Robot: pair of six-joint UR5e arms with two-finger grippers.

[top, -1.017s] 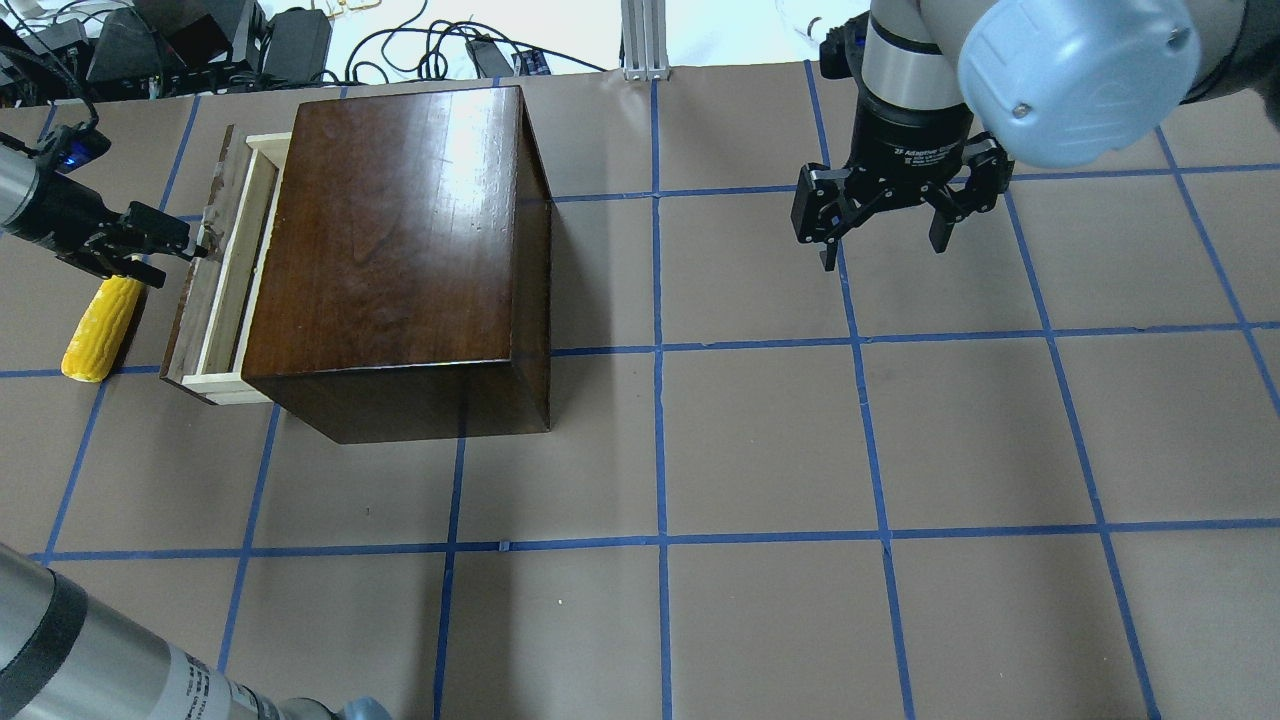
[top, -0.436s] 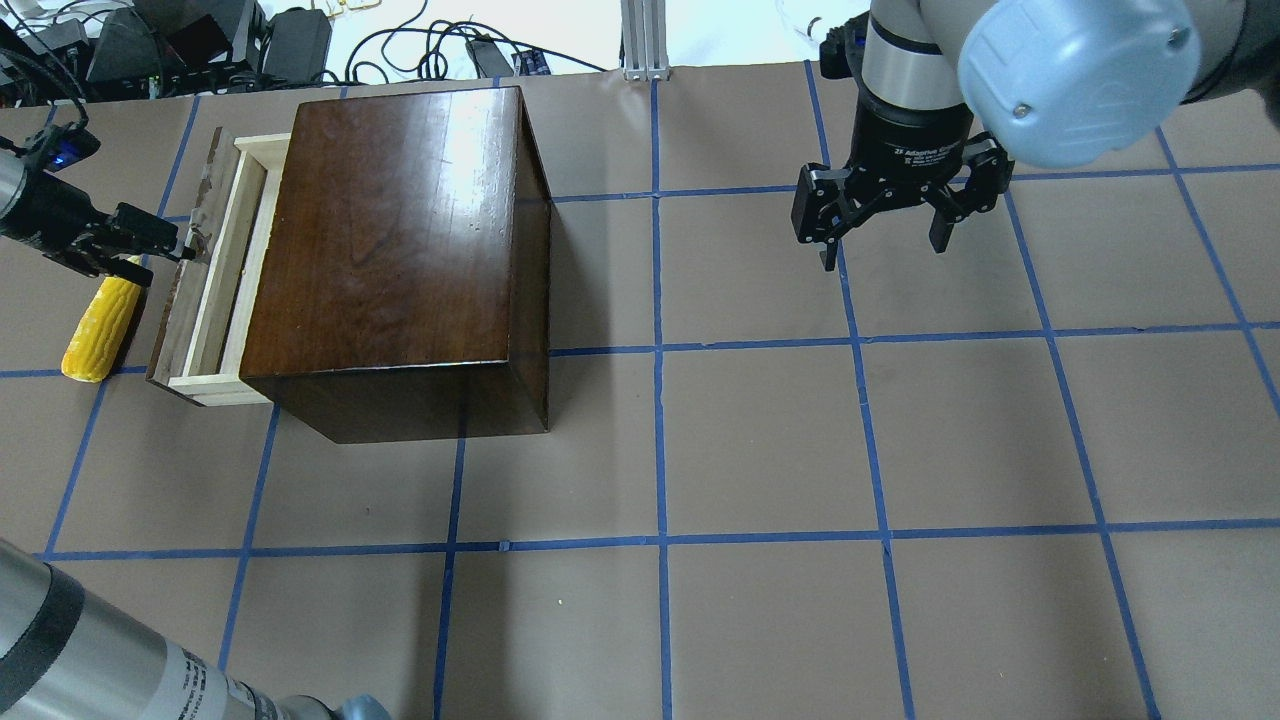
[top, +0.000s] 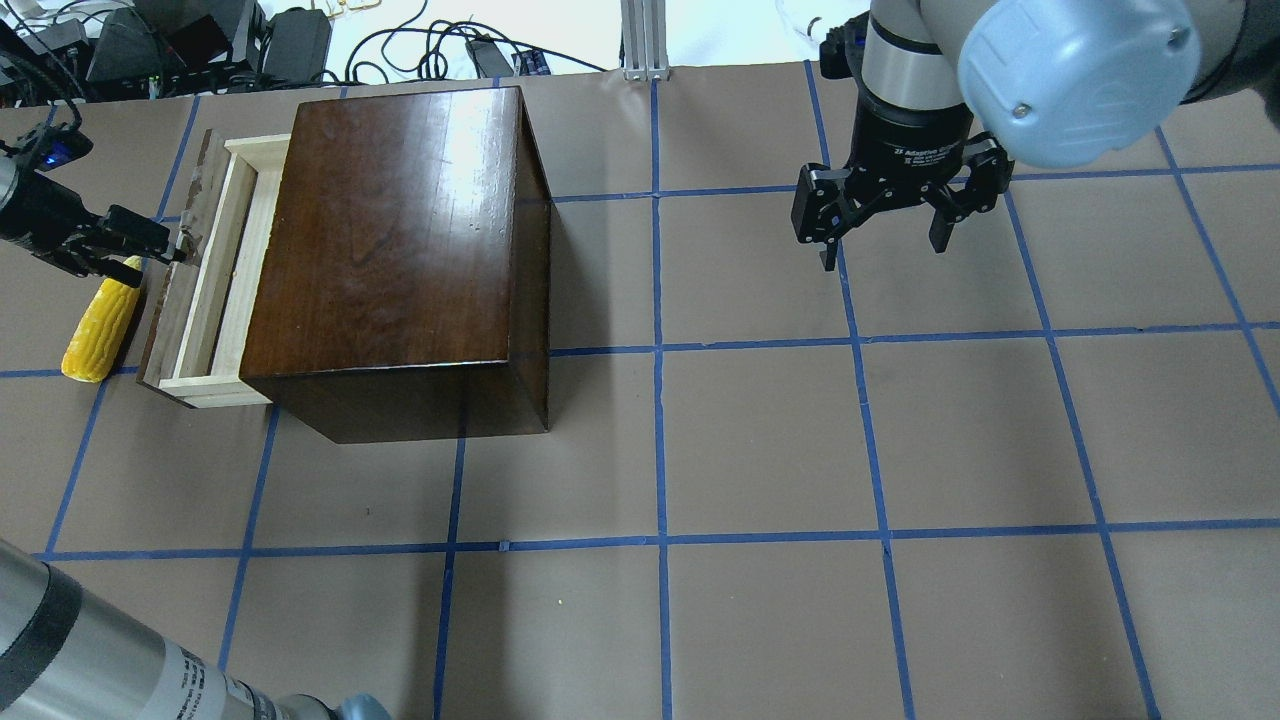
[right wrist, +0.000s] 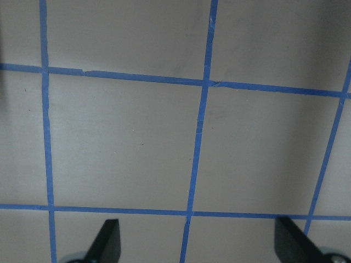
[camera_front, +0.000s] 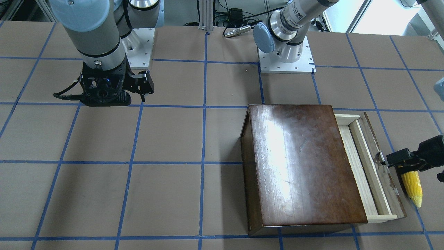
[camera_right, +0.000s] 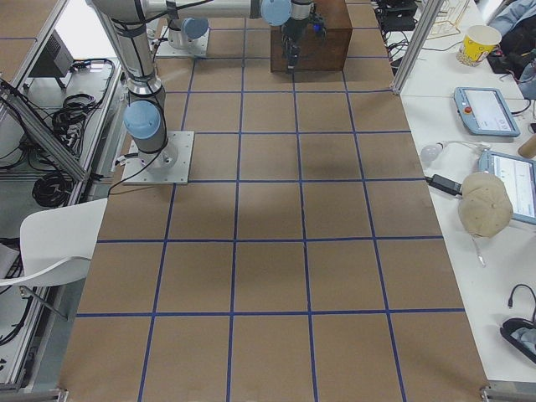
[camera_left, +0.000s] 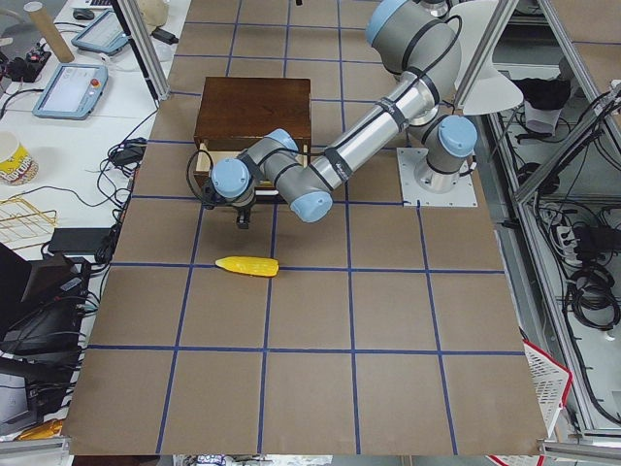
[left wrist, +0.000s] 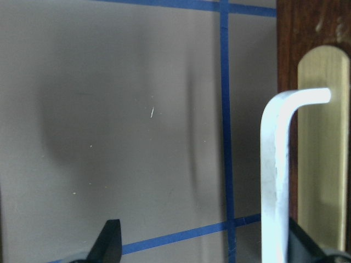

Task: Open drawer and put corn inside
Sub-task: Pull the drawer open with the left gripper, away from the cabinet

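The dark brown cabinet (top: 400,230) stands at the table's left. Its pale wood drawer (top: 195,290) is pulled partly out to the left and looks empty; it also shows in the front-facing view (camera_front: 367,166). My left gripper (top: 165,245) is at the drawer's dark front panel. In the left wrist view its jaws stand wide apart, and one finger (left wrist: 304,244) sits between the metal handle (left wrist: 277,164) and the panel. The yellow corn (top: 100,320) lies on the table just left of the drawer, partly under the left gripper. My right gripper (top: 880,235) is open and empty, far to the right.
Blue tape lines grid the brown table (top: 760,440). Cables and power bricks (top: 200,40) lie beyond the far edge behind the cabinet. A metal post (top: 645,35) stands at the back middle. The left arm's forearm (top: 90,650) crosses the near-left corner.
The drawer has slid further out to the left. My left gripper has moved left with its front panel. The corn and the right arm have not moved.
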